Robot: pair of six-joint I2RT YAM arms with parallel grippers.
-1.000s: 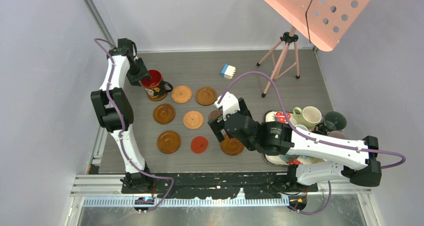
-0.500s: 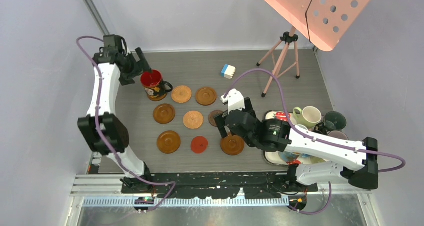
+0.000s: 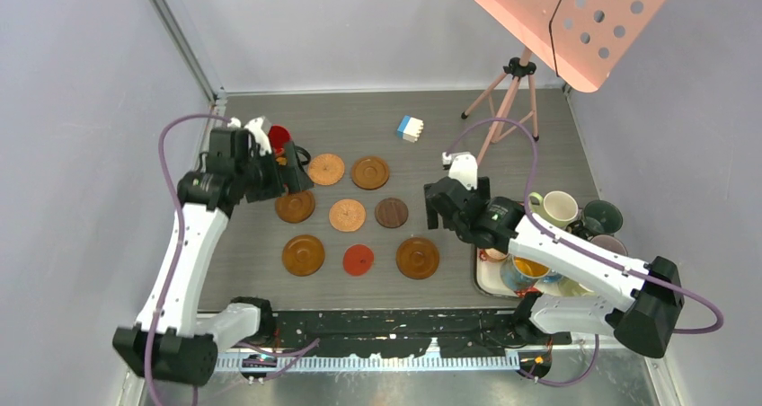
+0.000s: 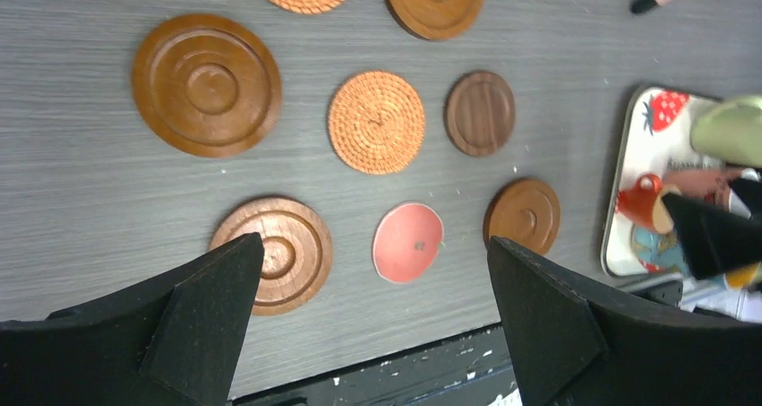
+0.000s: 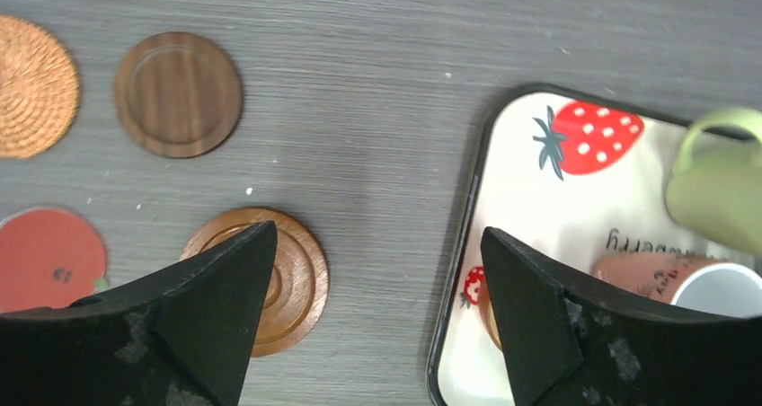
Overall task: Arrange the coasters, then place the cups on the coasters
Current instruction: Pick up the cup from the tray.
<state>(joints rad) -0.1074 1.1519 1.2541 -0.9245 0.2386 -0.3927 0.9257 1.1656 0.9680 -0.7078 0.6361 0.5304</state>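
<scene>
Coasters set, cups going on
L gripper point(image 4: 373, 244) is hanging wide open, empty, by the red cup point(image 3: 279, 138) back-left; coasters point(image 3: 347, 215) are lying in rows mid-table; R gripper point(image 5: 377, 229) is gaping, empty, by the tray point(image 5: 458, 244). Next it's needing to grab the cream cup point(image 3: 557, 208).

A small blue-and-white block point(image 3: 410, 127) sits toward the back of the grey wood-grain table point(image 3: 557, 154). To its right stands a pink tripod point(image 3: 509, 96), with a pink perforated board point(image 3: 575, 20) above it, apparently mounted on top. A white tray point(image 5: 557, 210) with strawberry prints lies near the table's right edge.
</scene>
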